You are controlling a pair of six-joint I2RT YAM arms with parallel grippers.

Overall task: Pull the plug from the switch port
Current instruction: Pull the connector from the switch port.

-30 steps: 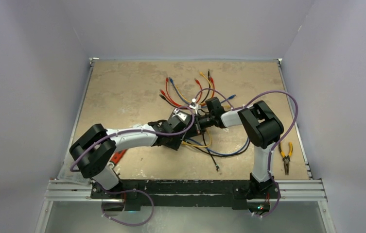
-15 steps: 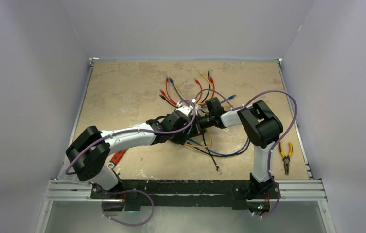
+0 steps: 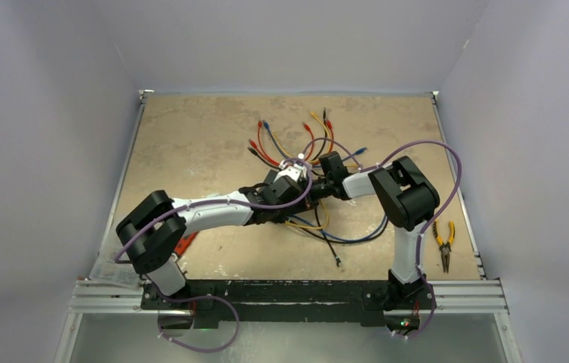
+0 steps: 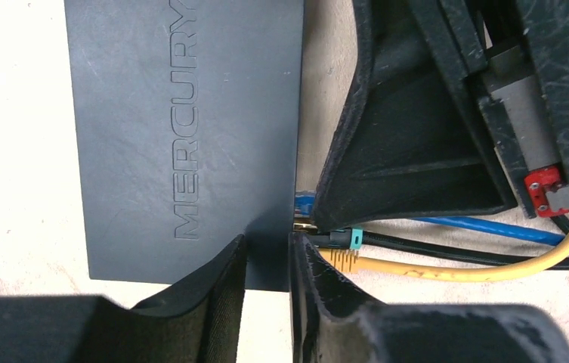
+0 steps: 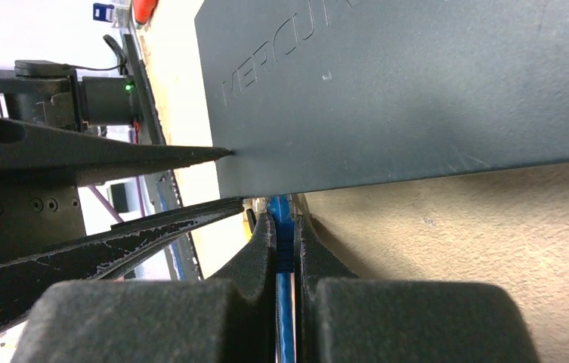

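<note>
The switch (image 4: 183, 136) is a flat black box marked MERCURY, lying on the table; it also shows in the right wrist view (image 5: 417, 91). In the top view both grippers hide it. My right gripper (image 5: 285, 219) is shut on the blue plug (image 5: 284, 227), right at the switch's socket edge. The plug (image 4: 305, 201) still sits against that edge. My left gripper (image 4: 267, 261) is almost shut, with a thin gap and nothing between its pads. It is down over the switch's near corner by the sockets. The two grippers meet at mid-table (image 3: 300, 189).
A black cable with a teal boot (image 4: 353, 240), a yellow cable (image 4: 432, 271) and a blue cable (image 4: 493, 231) run beside the sockets. Several loose patch cables (image 3: 296, 136) fan out behind the grippers. Yellow pliers (image 3: 444, 243) lie at the right edge. A red object (image 3: 184, 243) lies under the left arm.
My left gripper has moved up and right, closing on the right gripper over the switch. The left elbow swung in. The right arm has not moved.
</note>
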